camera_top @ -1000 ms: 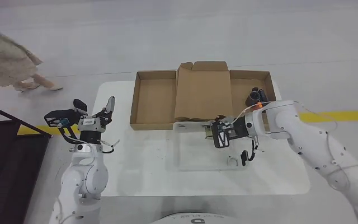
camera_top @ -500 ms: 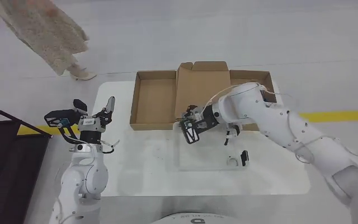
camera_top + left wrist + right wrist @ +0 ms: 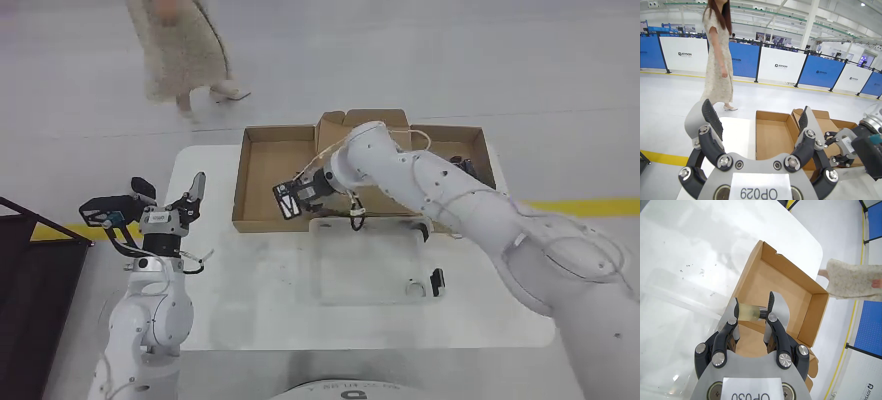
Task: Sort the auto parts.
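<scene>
The right hand (image 3: 288, 199), clenched on a pale cylindrical part (image 3: 749, 313), has swung from the clear tray (image 3: 350, 285) to over the cardboard box's left compartment (image 3: 262, 165). A drop looks next. Meanwhile the left hand (image 3: 195, 188) hangs released.

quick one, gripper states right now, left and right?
Left gripper: open, empty.
Right gripper: shut on a small translucent cylinder part, above the cardboard box.
</scene>
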You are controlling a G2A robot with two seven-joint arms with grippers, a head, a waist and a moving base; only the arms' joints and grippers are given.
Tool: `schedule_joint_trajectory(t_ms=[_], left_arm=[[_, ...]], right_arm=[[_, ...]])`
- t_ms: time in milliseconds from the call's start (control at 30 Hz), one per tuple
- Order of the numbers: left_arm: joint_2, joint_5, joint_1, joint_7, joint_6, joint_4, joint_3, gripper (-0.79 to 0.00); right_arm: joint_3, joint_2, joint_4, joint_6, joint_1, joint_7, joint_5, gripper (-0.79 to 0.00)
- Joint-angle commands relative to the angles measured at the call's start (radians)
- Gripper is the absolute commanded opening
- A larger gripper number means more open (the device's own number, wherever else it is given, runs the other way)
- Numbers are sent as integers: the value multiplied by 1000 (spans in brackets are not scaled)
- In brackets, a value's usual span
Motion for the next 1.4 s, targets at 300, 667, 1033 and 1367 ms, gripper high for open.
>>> schedule_joint_trajectory(t_ms=[300, 667, 1033, 1367], left_arm=[[0, 0, 0, 0, 0, 0, 0, 0], [0, 0, 0, 0, 0, 0, 0, 0], [0, 0, 0, 0, 0, 0, 0, 0], [0, 0, 0, 0, 0, 0, 0, 0]], right_arm=[[-32, -188, 353, 49, 13, 4, -36, -785], [-28, -288, 529, 58, 35, -58, -74, -222], [9, -268, 599, -33, 81, -494, -99, 0], [-17, -90, 517, 94, 77, -1012, -240, 0]])
